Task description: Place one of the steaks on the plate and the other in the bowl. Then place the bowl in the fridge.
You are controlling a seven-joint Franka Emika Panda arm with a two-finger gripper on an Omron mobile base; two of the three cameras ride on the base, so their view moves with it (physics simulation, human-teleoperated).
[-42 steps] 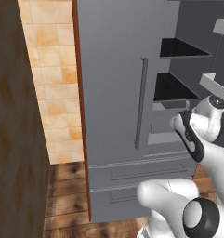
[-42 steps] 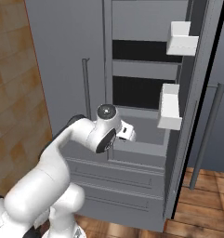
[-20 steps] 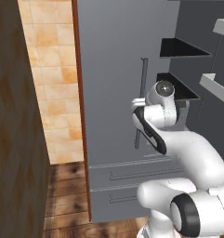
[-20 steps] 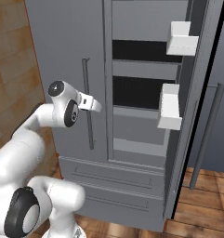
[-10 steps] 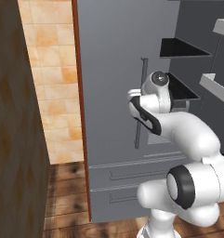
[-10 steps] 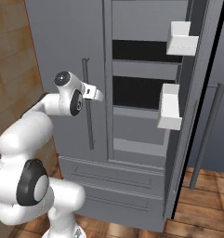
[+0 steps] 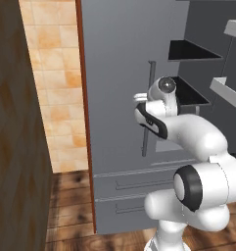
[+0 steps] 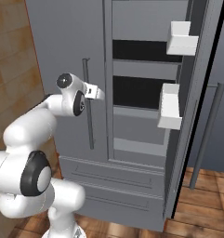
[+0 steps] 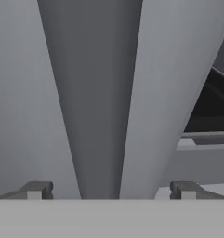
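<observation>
The grey fridge (image 7: 114, 73) stands in front of me with its left door shut and its right door (image 8: 197, 93) swung open onto dark shelves (image 7: 190, 51). My gripper (image 7: 139, 99) (image 8: 99, 94) is raised at the left door's long vertical handle (image 7: 146, 142) (image 8: 88, 125). In the hand view the gripper (image 9: 109, 190) is open, and the handle (image 9: 95, 93) runs up between its wide-apart fingertips (image 9: 35, 190) with nothing held. The steaks, the plate and the bowl are out of view.
White bins (image 8: 182, 37) (image 8: 170, 106) hang on the open door, which has its own handle (image 8: 206, 135). Two drawers (image 7: 134, 184) lie below the doors. Tiled walls stand to the left, above a wooden floor (image 8: 201, 204).
The arm has swung left, from in front of the open compartment across to the shut door's handle. The fridge and both base views have stayed put.
</observation>
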